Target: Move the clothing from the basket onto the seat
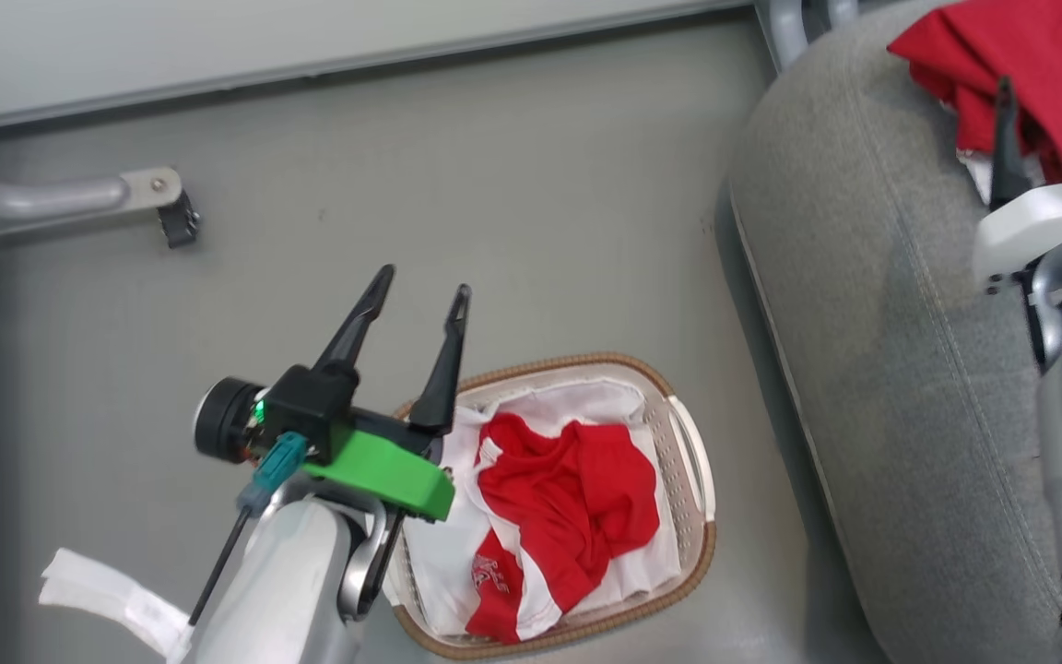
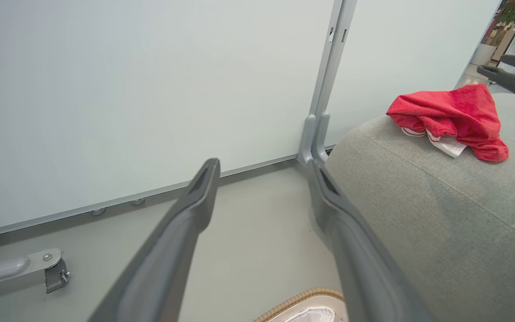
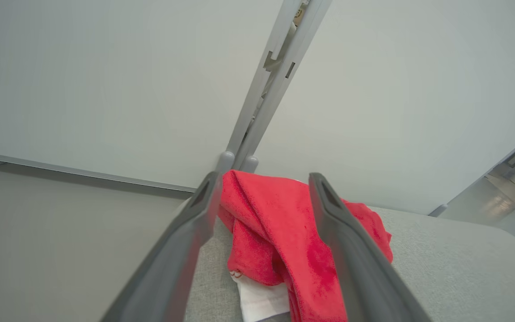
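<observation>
1. Head view: left gripper [image 1: 426,279] spread wide, empty, left of the seat [image 1: 881,323]. Basket [image 1: 692,443] beside the seat, holding red clothing [image 1: 577,489]. Right gripper [image 1: 1053,76] wide apart over the seat, by a second red garment [image 1: 973,46].
2. Left wrist view: fingers parted, empty; garment heaped on the seat.
3. Right wrist view: fingers parted either side of that garment, not closed on it.

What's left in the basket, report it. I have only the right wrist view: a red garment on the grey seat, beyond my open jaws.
Observer: One red garment lies in the basket.
Operator: Give me the basket's position.
Observer: It stands on the floor, to the left of the seat and apart from it.
Operator: Now report the other arm.
Observer: The jaws of the left arm stand open by the basket's left rim, holding nothing.
</observation>
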Tool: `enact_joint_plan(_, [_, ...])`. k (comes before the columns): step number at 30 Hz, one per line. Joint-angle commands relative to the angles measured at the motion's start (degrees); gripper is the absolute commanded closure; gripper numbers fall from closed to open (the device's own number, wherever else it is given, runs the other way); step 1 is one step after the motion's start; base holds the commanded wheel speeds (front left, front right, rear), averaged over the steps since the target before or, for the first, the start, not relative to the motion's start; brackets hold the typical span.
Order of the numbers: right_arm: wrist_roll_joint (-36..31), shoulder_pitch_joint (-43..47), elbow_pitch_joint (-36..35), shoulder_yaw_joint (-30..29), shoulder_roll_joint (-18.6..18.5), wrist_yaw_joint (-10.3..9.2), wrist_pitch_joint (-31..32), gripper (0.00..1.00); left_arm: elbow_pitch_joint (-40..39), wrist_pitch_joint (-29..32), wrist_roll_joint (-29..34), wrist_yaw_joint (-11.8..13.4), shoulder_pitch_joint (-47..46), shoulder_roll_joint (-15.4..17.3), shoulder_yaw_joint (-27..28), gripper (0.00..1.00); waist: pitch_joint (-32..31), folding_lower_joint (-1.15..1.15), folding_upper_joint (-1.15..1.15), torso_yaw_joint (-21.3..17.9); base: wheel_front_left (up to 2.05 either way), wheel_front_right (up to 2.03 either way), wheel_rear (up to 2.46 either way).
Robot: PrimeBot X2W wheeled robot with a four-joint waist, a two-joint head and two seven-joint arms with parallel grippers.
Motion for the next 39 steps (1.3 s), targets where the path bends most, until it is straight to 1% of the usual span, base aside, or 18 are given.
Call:
enact_joint_plan(1, [1.2, 1.8, -0.2, 1.2, 0.6, -0.08, -0.1, 0.0, -0.2, 0.0, 0.1, 0.4, 1.7, -0.2, 1.2, 0.0, -5.6, 0.0, 0.59, 2.7, 0.0, 0.0, 0.0])
enact_joint_plan(5, [4.8, 4.3, -0.7, 5.6, 2.3, -0.08, -0.1, 0.0, -0.5, 0.0, 0.5, 1.1, 4.4, -0.3, 5.2, 0.0, -7.8, 0.0, 0.59, 4.0, 0.0, 0.0, 0.0])
enact_joint_plan(8, [7.5, 7.0, -2.4, 8.2, 3.9, -0.08, -0.1, 0.0, -0.7, 0.0, 0.7, 1.6, 6.9, -0.4, 8.4, 0.0, -9.2, 0.0, 0.59, 4.8, 0.0, 0.0, 0.0])
enact_joint_plan(14, [12.6, 14.3, -7.5, 9.7, 6.8, -0.08, -0.1, 0.0, -1.9, 0.0, 0.0, 2.2, 12.9, -0.7, 14.3, 0.0, -10.7, 0.0, 0.59, 6.0, 0.0, 0.0, 0.0])
enact_joint_plan(19, [14.7, 20.6, -12.2, 10.6, 7.4, -0.08, -0.1, 0.0, -2.1, 0.0, 0.6, 2.1, 17.1, -0.8, 16.7, 0.0, -11.5, 0.0, 0.59, 6.3, 0.0, 0.0, 0.0])
enact_joint_plan(20, [16.3, 22.3, -13.0, 11.6, 7.5, -0.08, -0.1, 0.0, -2.3, 0.0, 0.3, 2.1, 17.8, -0.8, 17.2, 0.0, -11.7, 0.0, 0.59, 6.3, 0.0, 0.0, 0.0])
enact_joint_plan(26, [21.0, 29.2, -17.3, 13.6, 7.5, -0.08, -0.1, 0.0, -2.7, 0.0, -1.1, 2.6, 20.8, -0.9, 16.9, 0.0, -13.1, 0.0, 0.59, 6.1, 0.0, 0.0, 0.0])
enact_joint_plan(32, [24.5, 33.9, -19.1, 14.1, 7.5, -0.08, -0.1, 0.0, -2.8, 0.0, -1.6, 3.2, 22.2, -0.8, 15.8, 0.0, -14.8, 0.0, 0.59, 5.5, 0.0, 0.0, 0.0])
enact_joint_plan(39, [25.0, 36.4, -19.4, 15.7, 7.5, -0.08, -0.1, 0.0, -2.5, 0.0, -2.0, 3.5, 22.8, -0.8, 14.8, 0.0, -16.0, 0.0, 0.59, 5.0, 0.0, 0.0, 0.0])
